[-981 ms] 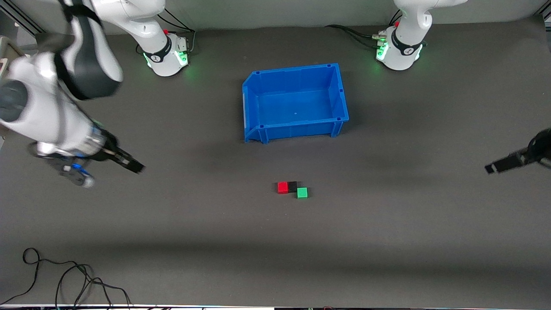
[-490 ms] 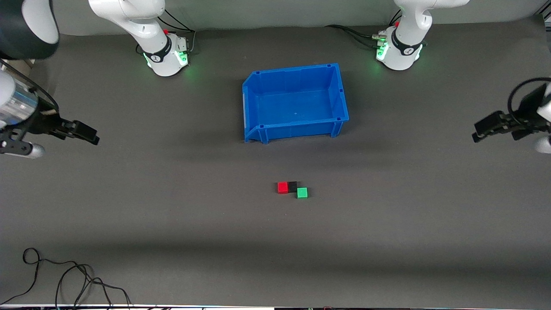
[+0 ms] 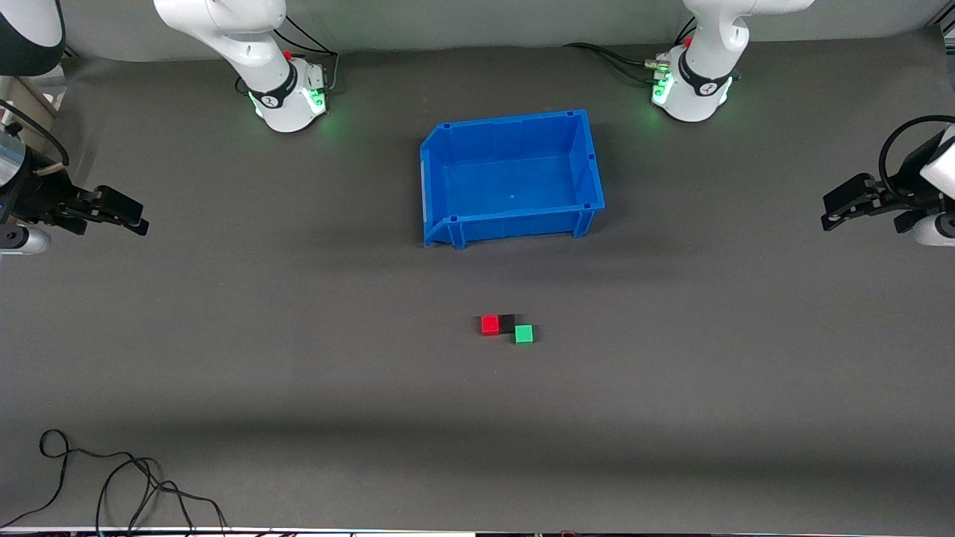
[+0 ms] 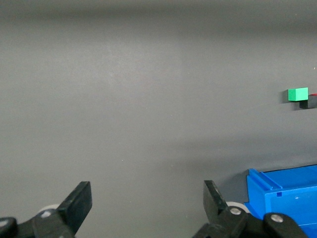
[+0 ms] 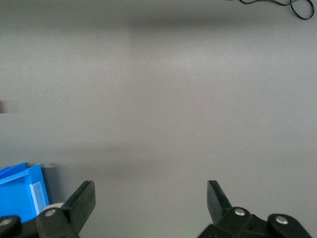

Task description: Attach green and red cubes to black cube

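The red cube [image 3: 489, 324], the black cube [image 3: 507, 323] and the green cube [image 3: 524, 334] sit together on the grey mat, nearer the front camera than the blue bin. The red cube lies flush against the black cube. The green cube touches it toward the left arm's end, offset slightly nearer the camera. The left wrist view shows the green cube [image 4: 297, 93] and part of the black cube [image 4: 310, 102]. My right gripper [image 3: 138, 215] is open and empty over the mat at its end of the table; it also shows in its wrist view [image 5: 151, 198]. My left gripper [image 3: 827, 212] is open and empty at its end [image 4: 147, 198].
An empty blue bin [image 3: 440, 186] stands mid-table between the cubes and the arm bases; its corner shows in both wrist views [image 4: 285, 191] [image 5: 20, 188]. A loose black cable [image 3: 112, 485] lies at the front edge near the right arm's end.
Both arms have drawn back toward the bases, the right one also toward its own end of the table. The three cubes have not moved.
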Tool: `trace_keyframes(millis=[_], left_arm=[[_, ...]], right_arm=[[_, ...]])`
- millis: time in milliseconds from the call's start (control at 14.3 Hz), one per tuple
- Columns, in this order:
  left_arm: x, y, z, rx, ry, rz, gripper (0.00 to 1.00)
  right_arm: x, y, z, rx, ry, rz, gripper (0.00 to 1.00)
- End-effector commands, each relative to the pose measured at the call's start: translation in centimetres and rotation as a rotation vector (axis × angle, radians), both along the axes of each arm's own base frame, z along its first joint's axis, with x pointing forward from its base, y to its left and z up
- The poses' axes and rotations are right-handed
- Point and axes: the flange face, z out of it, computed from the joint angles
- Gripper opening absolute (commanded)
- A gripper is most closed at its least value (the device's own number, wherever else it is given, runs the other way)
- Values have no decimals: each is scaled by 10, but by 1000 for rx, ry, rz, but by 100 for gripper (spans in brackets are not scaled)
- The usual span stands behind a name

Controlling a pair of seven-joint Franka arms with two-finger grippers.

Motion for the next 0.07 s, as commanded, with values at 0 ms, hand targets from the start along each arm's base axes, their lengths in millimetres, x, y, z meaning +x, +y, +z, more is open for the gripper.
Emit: trace_keyframes(millis=[0], left_arm=[[-13,2,4,21,-10,-21,100]], right_arm=[[2,-3,7,-18,-5,27,100]])
